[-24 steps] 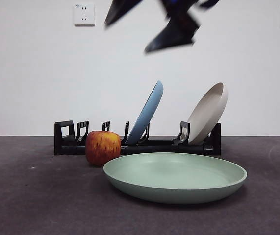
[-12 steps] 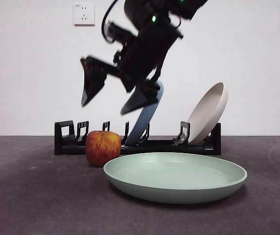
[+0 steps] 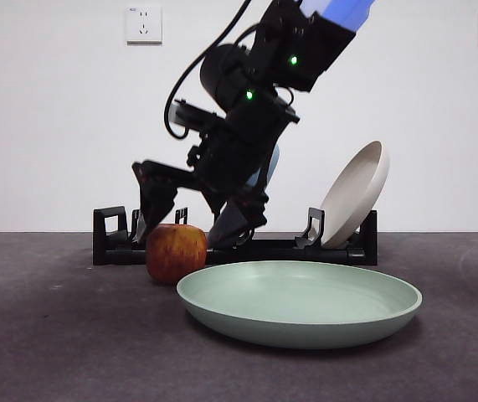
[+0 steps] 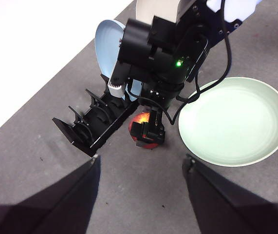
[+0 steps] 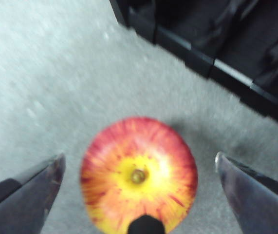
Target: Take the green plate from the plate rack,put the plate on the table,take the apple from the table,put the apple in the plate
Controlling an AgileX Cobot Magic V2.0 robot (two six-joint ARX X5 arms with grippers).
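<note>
Jaws of right gripper (image 3: 195, 213) spread wide, one each side of the apple (image 3: 176, 252), not touching it per right wrist view (image 5: 139, 195). Down a lot vs 0.5 s ago: then well above the apple, now tips level w/ apple top, straddling it. 1 s ago only at frame top. Apple, plates, rack unmoved since.

Apple on the table (image 3: 54, 335), upright, stem end up, red w/ yellow-orange streaks, yellow around stem (image 5: 139, 175). Just in front of the plate rack (image 3: 113, 239), toward the end opposite the beige plate, just beside rim of the green plate (image 3: 299, 303), touching or not: can't tell.

Green plate flat on table in front of rack, empty, pale sage, raised rim (image 4: 233, 122). Light blue plate (image 4: 110, 46) upright in rack behind apple, mostly hidden by arm in front view. Beige plate (image 3: 354, 194) tilted at rack's far end.

Left gripper (image 4: 141, 163) high, well apart from apple, jaws parted, holding nothing.
</note>
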